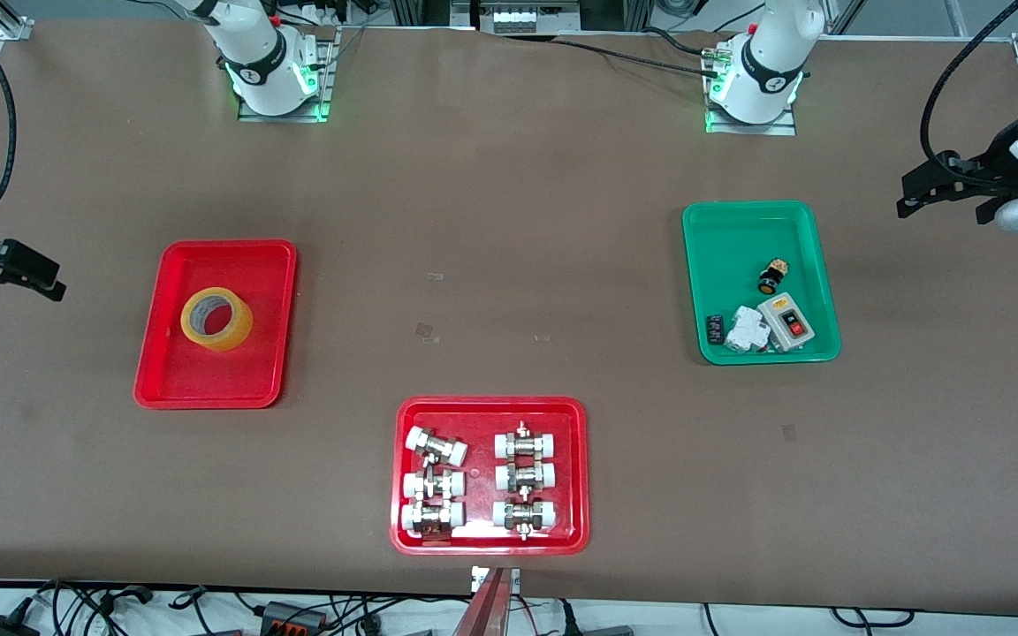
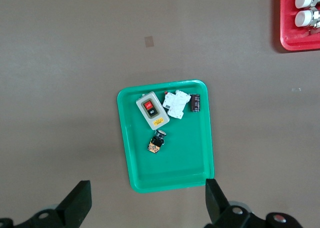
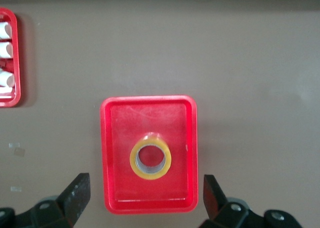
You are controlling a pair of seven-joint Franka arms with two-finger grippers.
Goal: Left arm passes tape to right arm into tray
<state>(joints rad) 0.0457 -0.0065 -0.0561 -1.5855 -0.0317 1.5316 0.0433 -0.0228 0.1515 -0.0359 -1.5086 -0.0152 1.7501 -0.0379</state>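
The tape [image 1: 237,332], a yellowish roll with a white core, lies flat in the plain red tray [image 1: 208,390] toward the right arm's end of the table. The right wrist view shows the tape [image 3: 134,163] in the tray [image 3: 116,133] from above. My right gripper [image 1: 32,269] is open and empty, up in the air beside the tray at the table's end; its fingers [image 3: 75,190] straddle the tray in the right wrist view. My left gripper [image 1: 915,199] is open and empty, raised at the left arm's end of the table, beside the green tray.
A green tray [image 1: 739,238] with a switch box and small parts lies toward the left arm's end; it also shows in the left wrist view [image 2: 170,173]. A red tray with white-capped metal fittings [image 1: 491,541] lies nearest the front camera.
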